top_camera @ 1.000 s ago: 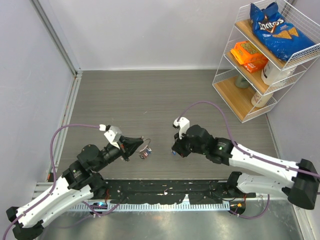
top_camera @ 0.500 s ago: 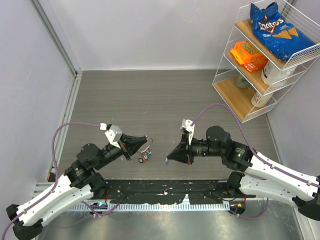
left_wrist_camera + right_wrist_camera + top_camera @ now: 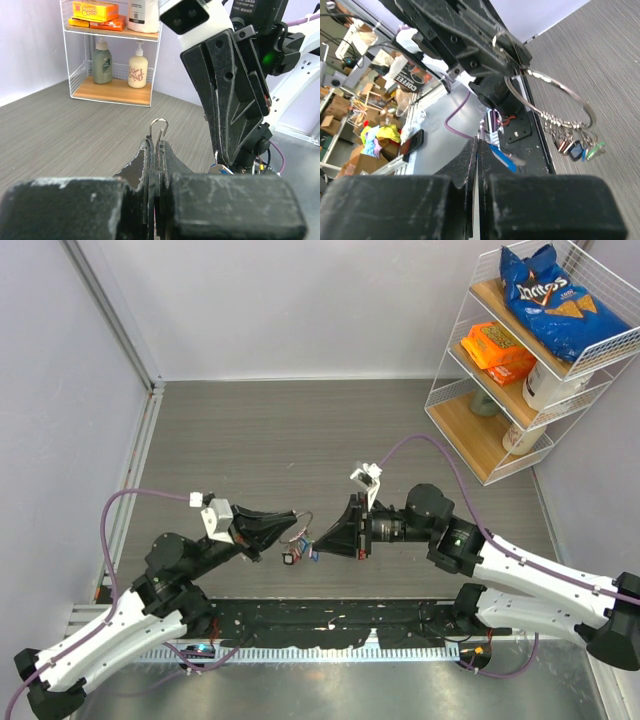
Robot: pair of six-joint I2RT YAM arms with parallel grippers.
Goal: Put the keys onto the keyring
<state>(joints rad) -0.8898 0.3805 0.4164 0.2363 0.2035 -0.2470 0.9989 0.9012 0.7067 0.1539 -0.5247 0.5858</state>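
My left gripper (image 3: 291, 518) is shut on the keyring (image 3: 303, 523), a thin silver wire loop that sticks up past its fingertips (image 3: 159, 128). Several keys (image 3: 296, 553) with coloured heads hang from the loop's low end, seen as a bunch (image 3: 572, 145) under the wire (image 3: 555, 97) in the right wrist view. My right gripper (image 3: 322, 544) is shut on a blue-headed key (image 3: 504, 156), its tip close to the right of the ring and the hanging bunch. In the left wrist view the right gripper (image 3: 235, 100) fills the right side, with that key (image 3: 222, 169) below it.
A white wire shelf rack (image 3: 520, 370) stands at the back right with a blue crisp bag (image 3: 548, 295), orange boxes (image 3: 497, 348) and bottles. A metal rail (image 3: 140, 450) runs along the left wall. The black base plate (image 3: 330, 622) lies at the near edge.
My right gripper has swung left and turned to point at the keyring, closing the gap to the hanging keys. The left gripper with the ring has risen slightly.
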